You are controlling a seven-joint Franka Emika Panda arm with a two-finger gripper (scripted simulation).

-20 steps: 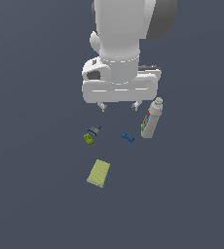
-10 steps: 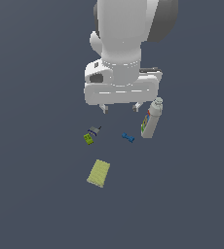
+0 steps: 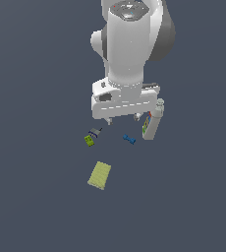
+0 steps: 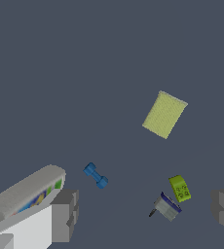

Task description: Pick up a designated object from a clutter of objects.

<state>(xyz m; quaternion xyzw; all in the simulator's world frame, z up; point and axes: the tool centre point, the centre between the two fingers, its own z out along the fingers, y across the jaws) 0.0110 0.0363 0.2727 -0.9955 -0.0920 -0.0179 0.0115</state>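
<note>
Claw (image 3: 124,118): wide open, holding nothing, above the surface (image 3: 36,197). Dumbbell (image 3: 129,140): blue, lying flat between bottle (image 3: 152,124) and green-grey piece (image 3: 91,137). Pad (image 3: 99,175): apart, flat.

I see flat, even light in both views, no cast shadows, no glare; edges pixelated, esp. small items.

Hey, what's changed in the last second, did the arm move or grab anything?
Only the arm moved. The gripper hangs open above the clutter, closer to it than before, holding nothing. The blue dumbbell, bottle, green-and-grey piece and yellow-green pad have not shifted.
</note>
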